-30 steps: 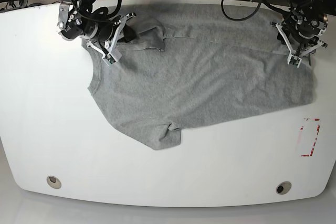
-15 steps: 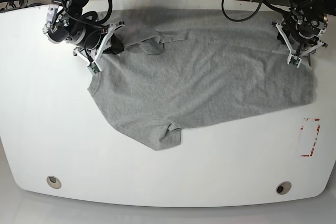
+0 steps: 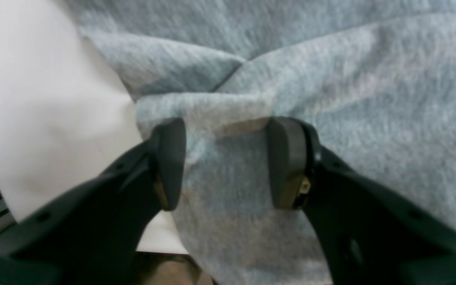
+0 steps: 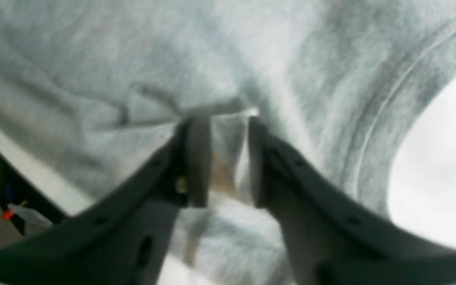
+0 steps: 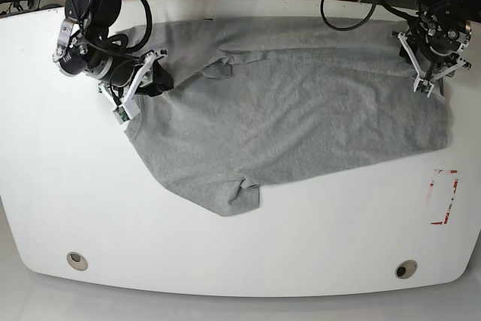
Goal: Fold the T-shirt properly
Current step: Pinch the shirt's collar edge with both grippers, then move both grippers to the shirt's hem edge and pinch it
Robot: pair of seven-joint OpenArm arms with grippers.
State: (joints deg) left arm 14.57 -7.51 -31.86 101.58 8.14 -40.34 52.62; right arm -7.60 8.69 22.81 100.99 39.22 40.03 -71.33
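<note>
The grey T-shirt (image 5: 301,110) lies spread across the white table (image 5: 60,186), neck end to the left. My right gripper (image 5: 129,100) is at the shirt's left shoulder edge. In the right wrist view it (image 4: 228,158) is letting go of a pinch of the T-shirt (image 4: 93,59), near the stitched hem. My left gripper (image 5: 426,84) is at the shirt's far right edge. In the left wrist view its jaws (image 3: 228,162) stand partly closed above the T-shirt (image 3: 370,99) with nothing between them.
Black cables (image 5: 353,5) hang over the table's back edge. A red-marked rectangle (image 5: 443,197) is at the right front. Two round holes (image 5: 75,259) (image 5: 406,268) sit near the front edge. A folded sleeve (image 5: 237,201) lies at the shirt's front edge.
My right gripper has pulled the shirt's left shoulder further left and toward the front, opening out the bunched cloth there. The left arm has not moved.
</note>
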